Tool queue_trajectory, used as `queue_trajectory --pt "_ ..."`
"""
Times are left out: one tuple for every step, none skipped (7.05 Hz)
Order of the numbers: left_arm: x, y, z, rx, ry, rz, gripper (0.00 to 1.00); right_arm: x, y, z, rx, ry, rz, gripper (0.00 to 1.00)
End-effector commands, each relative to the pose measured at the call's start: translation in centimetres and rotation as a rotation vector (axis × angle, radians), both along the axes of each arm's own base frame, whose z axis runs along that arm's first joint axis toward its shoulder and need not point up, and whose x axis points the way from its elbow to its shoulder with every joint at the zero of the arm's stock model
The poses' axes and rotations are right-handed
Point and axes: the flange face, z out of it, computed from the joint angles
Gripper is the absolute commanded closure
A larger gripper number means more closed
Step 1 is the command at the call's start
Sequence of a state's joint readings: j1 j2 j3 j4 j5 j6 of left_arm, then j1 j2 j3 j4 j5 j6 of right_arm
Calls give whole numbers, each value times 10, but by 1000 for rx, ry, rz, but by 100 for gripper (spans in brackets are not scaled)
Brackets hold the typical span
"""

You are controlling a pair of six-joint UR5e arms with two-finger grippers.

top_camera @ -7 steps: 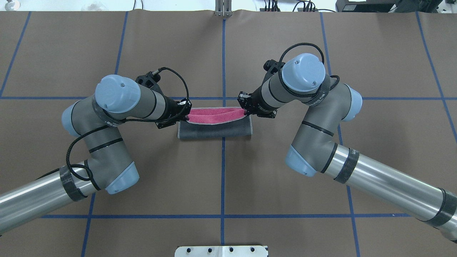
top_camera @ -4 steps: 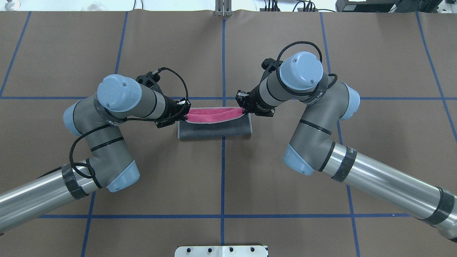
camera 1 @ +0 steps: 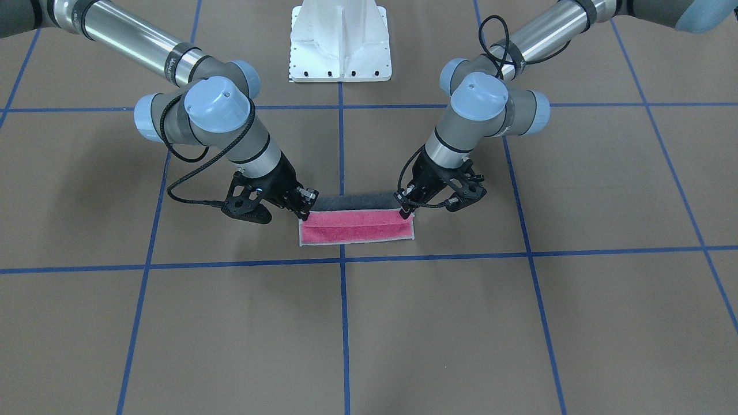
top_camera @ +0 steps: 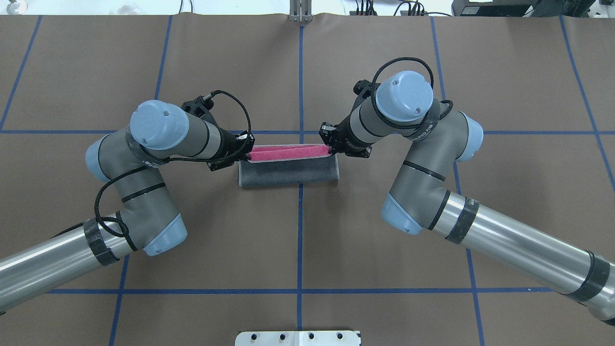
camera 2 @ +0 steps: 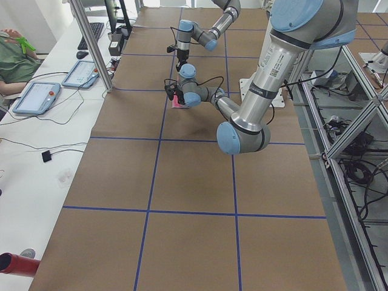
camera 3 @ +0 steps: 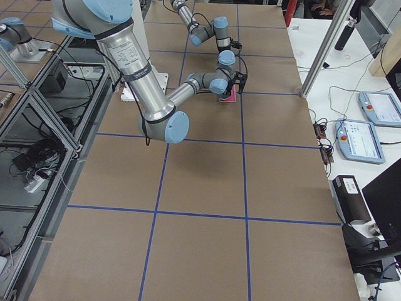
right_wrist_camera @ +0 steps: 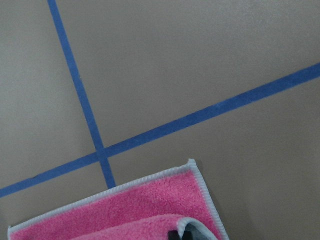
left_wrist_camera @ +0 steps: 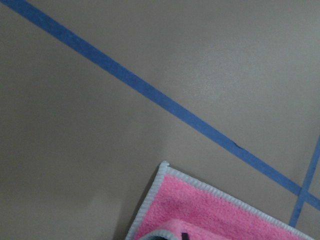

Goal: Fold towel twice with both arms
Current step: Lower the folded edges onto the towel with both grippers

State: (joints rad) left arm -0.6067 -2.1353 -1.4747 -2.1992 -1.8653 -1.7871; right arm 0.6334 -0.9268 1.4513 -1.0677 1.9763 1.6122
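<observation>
On the bench, the left pincer and right pincer each pinch a lifted corner of the folded towel.

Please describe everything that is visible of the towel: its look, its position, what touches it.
The towel is a small terry cloth, pink on one face, dark grey on the other, with light grey stitched edging. It lies on the brown table across a blue line, doubled over so that grey faces up. The left gripper and right gripper pinch the upper layer's two corners slightly above the pink lower layer.
</observation>
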Motion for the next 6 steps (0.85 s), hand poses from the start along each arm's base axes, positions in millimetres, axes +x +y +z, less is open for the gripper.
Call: queue_trajectory --pt "-2 -2 0 0 0 -4 100 0 0 2 -1 1 1 100" --pt "-2 -2 0 0 0 -4 100 1 -1 0 0 0 2 100" --pt "-3 -3 -2 0 3 -6 63 1 -1 -1 10 -14 1 100" --pt "-3 -3 -3 2 4 -7 12 2 -1 -3 17 -25 3 67" --pt "-3 -3 -3 -2 4 -11 2 3 -2 -3 17 -25 5 19" --pt "-4 -5 -3 -2 5 -14 1 6 -5 -3 17 -25 11 2"
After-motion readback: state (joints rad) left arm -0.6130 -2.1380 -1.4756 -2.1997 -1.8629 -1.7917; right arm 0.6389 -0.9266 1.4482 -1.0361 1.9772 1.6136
